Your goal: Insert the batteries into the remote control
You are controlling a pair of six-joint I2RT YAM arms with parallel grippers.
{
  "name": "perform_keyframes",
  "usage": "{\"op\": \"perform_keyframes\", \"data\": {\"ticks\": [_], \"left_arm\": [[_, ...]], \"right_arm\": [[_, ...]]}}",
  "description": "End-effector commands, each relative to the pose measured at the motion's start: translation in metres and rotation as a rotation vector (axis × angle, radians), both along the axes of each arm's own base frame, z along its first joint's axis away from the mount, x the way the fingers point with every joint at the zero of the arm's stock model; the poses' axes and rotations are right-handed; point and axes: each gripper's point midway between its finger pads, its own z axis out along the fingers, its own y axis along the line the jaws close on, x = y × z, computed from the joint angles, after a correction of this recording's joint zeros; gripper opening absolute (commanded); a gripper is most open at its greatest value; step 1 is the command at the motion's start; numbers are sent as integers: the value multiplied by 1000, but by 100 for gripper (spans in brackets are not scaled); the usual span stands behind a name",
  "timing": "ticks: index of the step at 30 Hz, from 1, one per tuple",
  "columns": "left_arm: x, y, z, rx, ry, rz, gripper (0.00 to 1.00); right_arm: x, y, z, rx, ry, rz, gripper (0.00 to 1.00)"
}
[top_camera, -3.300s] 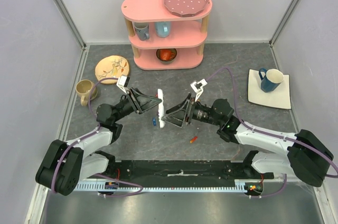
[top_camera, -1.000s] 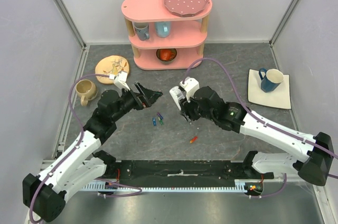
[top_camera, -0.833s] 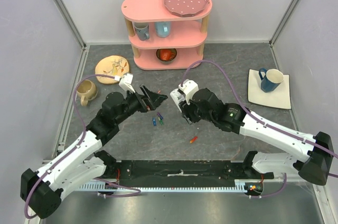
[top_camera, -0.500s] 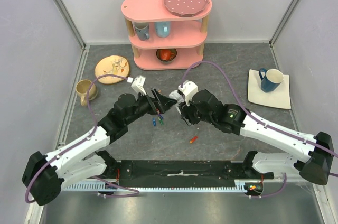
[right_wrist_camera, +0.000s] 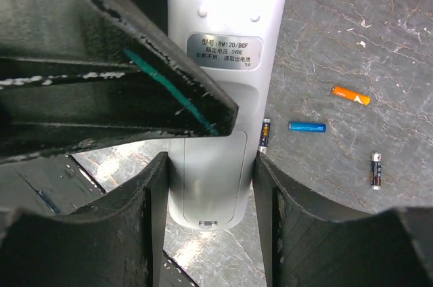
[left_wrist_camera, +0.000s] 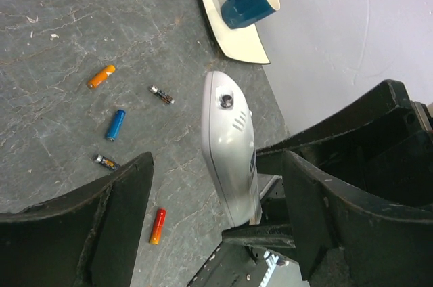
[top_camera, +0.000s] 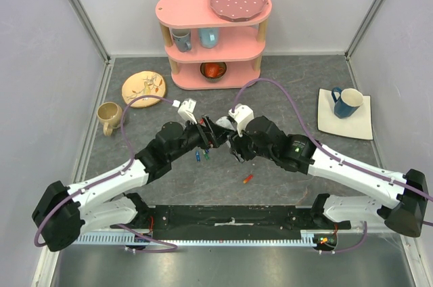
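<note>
From above, the left gripper [top_camera: 215, 131] and the right gripper [top_camera: 234, 143] meet over the middle of the grey tabletop [top_camera: 284, 84]. A couple of batteries [top_camera: 197, 156] lie just near of them, and an orange-red battery [top_camera: 248, 179] lies nearer and to the right. A pink shelf unit [top_camera: 213, 33] stands at the far side. A blue mug [top_camera: 346, 102] sits on a white square plate [top_camera: 358, 128] at the far right.

In the left wrist view, the white remote control [left_wrist_camera: 230, 145] stands between the left gripper's jaws. They are apart, with a gap showing on each side of it. Its lower end runs into the dark right gripper. On the tabletop beyond lie an orange battery [left_wrist_camera: 101, 76], a blue battery [left_wrist_camera: 116, 124] and two dark batteries [left_wrist_camera: 161, 94].

In the right wrist view, the right gripper is clamped on one end of the remote control, with its fingers [right_wrist_camera: 145, 226] pressed against both long sides. The remote's back faces the camera and carries a grey label [right_wrist_camera: 223, 50]. One left finger [right_wrist_camera: 122, 91] crosses the upper left of the view.
</note>
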Motion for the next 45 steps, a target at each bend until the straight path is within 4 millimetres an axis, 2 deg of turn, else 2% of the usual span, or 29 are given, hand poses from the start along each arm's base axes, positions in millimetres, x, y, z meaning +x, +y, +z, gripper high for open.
{"op": "perform_keyframes", "data": {"ticks": [1,27,30,31,33,34,36,37,38,40,41,45], "left_arm": [[15,-6,32,-66,-77,44,81],[9,-22,14,-69,-69,-1,59],[7,-23,12,-67,-71,-8,49],[7,-23,12,-67,-74,-8,41],[8,-22,11,-63,-78,-6,33],[8,-21,12,-65,-80,-3,24],[7,-19,12,-63,-85,2,17],[9,-18,11,-64,-87,12,6],[8,-16,13,-71,-95,14,2],[11,-12,14,-74,-105,45,2],[12,-10,14,-79,-111,53,2],[17,0,20,-79,-154,102,2]], "right_arm": [[0,9,24,87,-30,1,38],[-1,13,26,108,-27,1,39],[0,14,26,105,-28,4,39],[0,14,25,104,-27,2,39],[0,15,25,105,-26,3,39],[0,14,25,104,-29,5,39],[0,13,26,105,-31,0,40],[-1,13,28,110,-34,2,41],[-1,12,28,111,-33,-1,48],[-2,10,28,111,-29,-3,64],[-3,9,29,113,-27,-5,76],[-7,5,42,150,-30,-10,95]]}}
